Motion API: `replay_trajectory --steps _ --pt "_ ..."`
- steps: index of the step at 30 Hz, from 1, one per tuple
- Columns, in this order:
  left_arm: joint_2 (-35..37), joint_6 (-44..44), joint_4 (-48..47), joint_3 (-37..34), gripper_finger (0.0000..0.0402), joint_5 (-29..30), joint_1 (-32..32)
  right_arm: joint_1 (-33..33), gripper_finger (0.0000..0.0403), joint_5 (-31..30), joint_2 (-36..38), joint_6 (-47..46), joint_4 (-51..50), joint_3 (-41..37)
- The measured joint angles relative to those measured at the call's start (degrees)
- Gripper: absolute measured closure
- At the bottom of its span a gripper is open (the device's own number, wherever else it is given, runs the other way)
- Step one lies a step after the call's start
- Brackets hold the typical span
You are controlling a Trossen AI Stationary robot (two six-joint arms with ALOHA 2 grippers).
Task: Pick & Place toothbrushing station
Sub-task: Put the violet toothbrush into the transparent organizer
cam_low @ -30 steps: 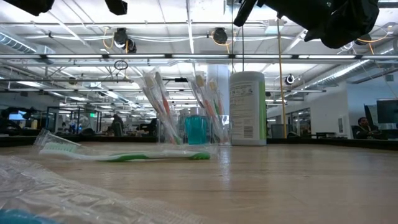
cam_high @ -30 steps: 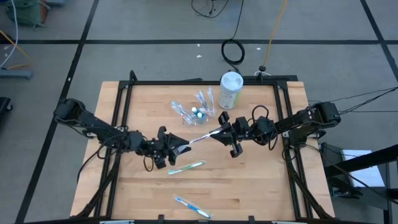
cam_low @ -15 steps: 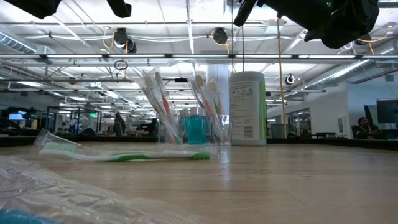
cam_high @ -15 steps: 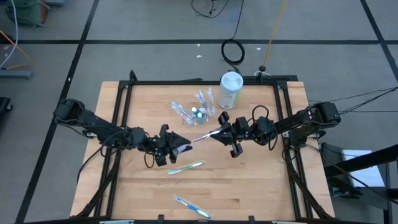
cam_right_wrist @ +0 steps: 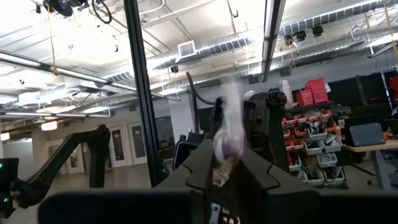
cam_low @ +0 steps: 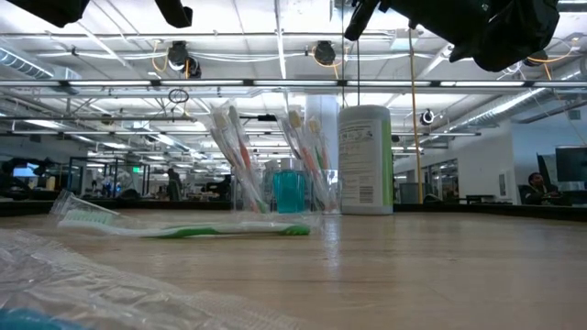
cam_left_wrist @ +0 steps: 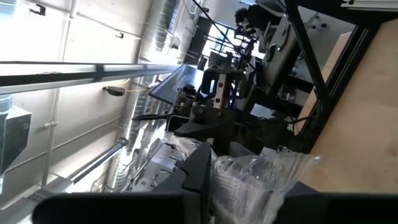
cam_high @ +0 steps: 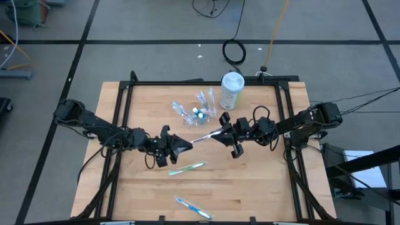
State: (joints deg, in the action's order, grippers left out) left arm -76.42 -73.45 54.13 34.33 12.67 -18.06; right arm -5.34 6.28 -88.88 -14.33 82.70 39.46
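Behind the wooden table [cam_high: 250, 187] a big workshop hall with ceiling lights is showing, and near the table's far edge, at about twelve o'clock, the clear cup [cam_high: 199, 114] is standing with wrapped toothbrushes [cam_low: 229, 151] leaning in it, just beside a white-and-green canister [cam_high: 232, 90]. At the table's middle a wrapped toothbrush [cam_high: 201, 137] is hanging above the wood between both arms: the right gripper [cam_high: 223, 133] is pinching one end, and the left gripper [cam_high: 179, 148], reaching in from nine o'clock, is closing on the crinkled clear wrapper [cam_left_wrist: 261, 180] at the other end. This looks like a handover or a pulling-off of the wrapper. Next the brush probably needs carrying toward twelve o'clock and lowering upright into the cup. Two more brushes are waiting: a green one [cam_high: 187, 167] at about six o'clock and a blue one [cam_high: 192, 207] nearer the front edge.
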Motion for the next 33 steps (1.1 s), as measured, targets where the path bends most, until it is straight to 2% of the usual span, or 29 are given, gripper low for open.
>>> replay_trajectory --steps 8,12,16,21,30,33 --pt "-0.07 0.05 -0.63 -0.02 0.0366 0.94 -0.59 0.04 0.0322 -0.09 0.02 0.2 -1.74 -0.02" --pt "-0.07 -0.02 -0.5 -0.02 0.0362 1.74 -1.35 0.04 0.0298 -0.13 0.02 0.22 -1.84 -0.02" --pt "-0.07 0.56 -0.44 -0.02 0.0353 9.0 -2.82 0.09 0.0281 -0.17 0.36 1.75 -1.9 -0.02" --pt "-0.07 1.55 -0.44 -0.02 0.0372 21.62 -5.79 0.37 0.0269 -0.26 1.66 6.09 -2.41 -0.54" --pt "-0.07 3.66 -0.31 -0.02 0.0357 36.65 -10.32 2.52 0.0272 -0.41 6.95 6.05 -4.4 -5.58" --pt "0.25 3.33 -0.29 -0.02 0.0367 37.59 -10.91 3.56 0.0272 -0.39 9.86 6.05 -5.82 -8.21"
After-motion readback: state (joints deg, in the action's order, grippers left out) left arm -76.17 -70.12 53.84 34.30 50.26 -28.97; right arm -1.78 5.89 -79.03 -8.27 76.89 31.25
